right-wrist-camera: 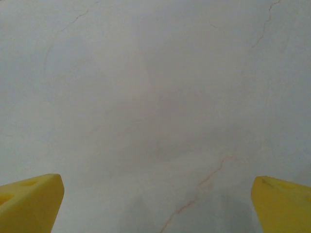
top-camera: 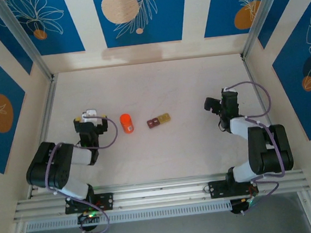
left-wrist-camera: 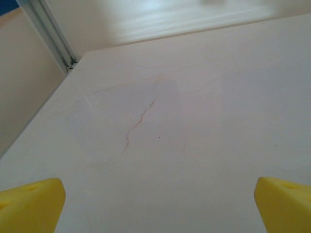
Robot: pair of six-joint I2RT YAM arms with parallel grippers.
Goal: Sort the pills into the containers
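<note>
Quick headcount: one table [top-camera: 191,146]. Two robot arms, a left arm [top-camera: 56,166] and a right arm [top-camera: 264,148]. So two grippers too, the left gripper [left-wrist-camera: 156,201] and the right gripper [right-wrist-camera: 155,199], with two yellow fingertips [left-wrist-camera: 29,204] apiece. One orange bottle [top-camera: 126,123]. Two containers [top-camera: 158,120] joined side by side, one reddish-brown, one tan-yellow. The pills are too small to count.

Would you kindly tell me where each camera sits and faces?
Top external: above and behind the arms, looking down on the pale table, left gripper, right gripper, orange cylindrical bottle and joined reddish-brown and tan square containers.
Left wrist: on the left arm, facing along bare table to a metal corner rail; yellow fingertips spread.
Right wrist: on the right arm, facing down at table; yellow fingertips spread.
Shared: both wrist views see tabletop cracks.
</note>
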